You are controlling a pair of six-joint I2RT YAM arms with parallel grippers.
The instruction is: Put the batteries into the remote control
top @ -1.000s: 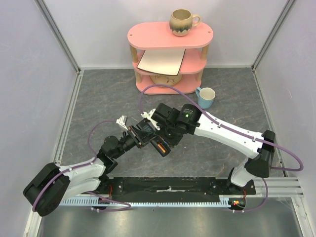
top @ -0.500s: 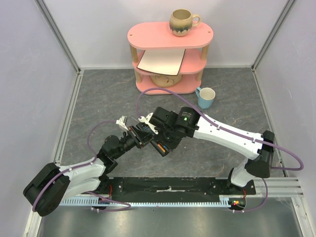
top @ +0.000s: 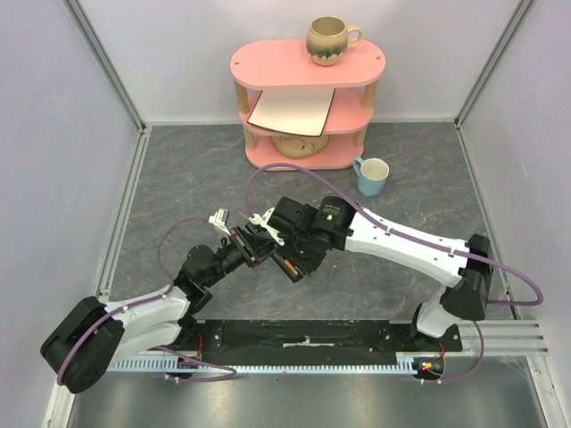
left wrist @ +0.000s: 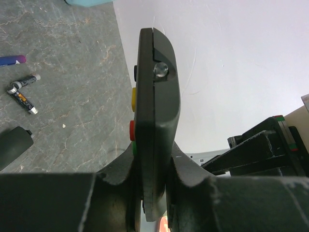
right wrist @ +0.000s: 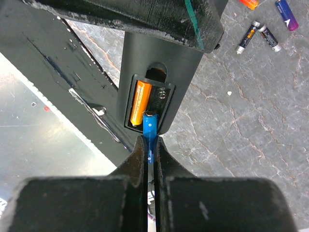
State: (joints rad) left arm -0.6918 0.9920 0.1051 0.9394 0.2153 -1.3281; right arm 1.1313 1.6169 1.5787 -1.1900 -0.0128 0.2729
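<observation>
The left end effector point(left wrist: 153, 193) clamps the remote control point(left wrist: 155, 121); the right end effector point(right wrist: 150, 145) pinches a blue battery point(right wrist: 149, 133), parallel to the loaded orange battery point(right wrist: 140, 101).

A shelf point(top: 308, 64) stands at the table's point(top: 178, 192) rear, mug point(top: 331, 40) on top, cup point(top: 372, 176) to its right; nearer, one battery point(right wrist: 140, 102) lies in the remote point(right wrist: 161, 63), a second battery point(right wrist: 149, 131) beside it, loose batteries point(right wrist: 256, 34) on the table.
</observation>
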